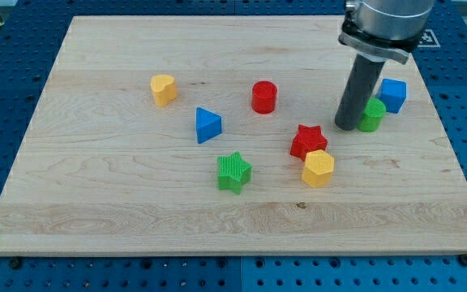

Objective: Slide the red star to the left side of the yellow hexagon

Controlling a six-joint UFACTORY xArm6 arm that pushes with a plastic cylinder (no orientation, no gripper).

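My tip [347, 126] rests on the wooden board [96, 211] toward the view's right. It is a plain rod that grips nothing; it touches no block except perhaps the green block [372, 115] right beside it on the view's right, where I cannot tell whether there is contact. The blue block [393, 94] sits just beyond the green one, up and right.

The red star [307, 140] lies down and to the view's left of my tip, apart from it. The yellow hexagon [318, 168] sits immediately below the star, touching or nearly so.

The green star [233, 171] stands to the left of the hexagon, well apart. The red cylinder [264, 96], blue triangular block [207, 125] and second yellow block [163, 89] lie farther left.
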